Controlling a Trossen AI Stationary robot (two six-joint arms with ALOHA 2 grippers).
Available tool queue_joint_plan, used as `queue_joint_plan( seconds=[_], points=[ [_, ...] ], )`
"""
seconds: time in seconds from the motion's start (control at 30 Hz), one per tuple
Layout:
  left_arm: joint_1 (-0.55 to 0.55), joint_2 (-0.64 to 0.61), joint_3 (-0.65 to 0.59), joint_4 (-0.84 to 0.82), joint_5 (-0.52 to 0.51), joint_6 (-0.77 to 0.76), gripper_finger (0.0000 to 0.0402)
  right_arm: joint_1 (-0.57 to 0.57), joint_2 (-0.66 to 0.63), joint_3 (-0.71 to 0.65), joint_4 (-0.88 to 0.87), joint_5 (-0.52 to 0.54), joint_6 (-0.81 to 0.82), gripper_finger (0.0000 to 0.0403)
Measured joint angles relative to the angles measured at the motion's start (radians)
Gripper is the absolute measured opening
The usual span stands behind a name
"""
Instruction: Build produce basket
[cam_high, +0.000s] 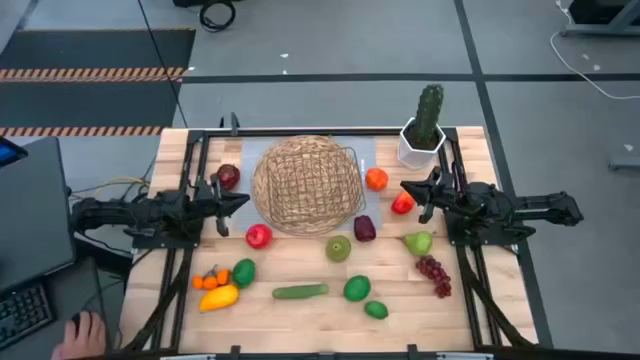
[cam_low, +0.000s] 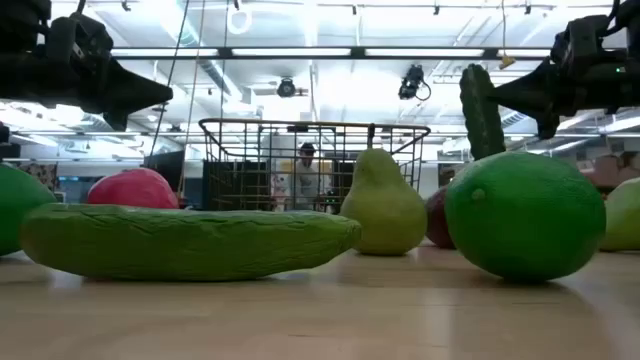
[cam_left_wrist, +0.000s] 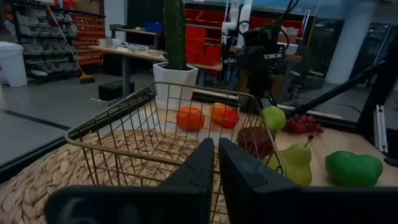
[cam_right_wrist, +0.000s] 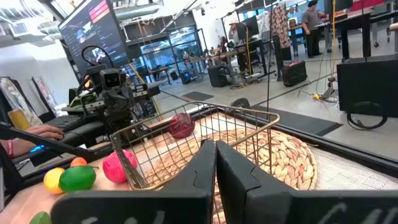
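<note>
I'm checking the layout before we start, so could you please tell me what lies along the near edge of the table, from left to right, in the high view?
Small oranges → yellow mango → lime → cucumber → lime → smaller lime → purple grapes.

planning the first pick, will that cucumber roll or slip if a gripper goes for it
The cucumber is a smooth, rounded cylinder lying flat on the table, so a sideways nudge would probably roll it. Its glossy skin may slip in a pinch near the tapered ends. It looks like a stiff toy, so probably no flopping.
</note>
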Motion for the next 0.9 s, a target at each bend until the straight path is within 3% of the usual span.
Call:
queue_joint_plan(
  seconds=[0.9],
  points=[
    [0.000, 0.000, 0.000, 0.000, 0.000, 0.000, 0.0036, 0.000, 0.000, 0.000, 0.000, 0.000, 0.000, 0.0019]
  ],
)
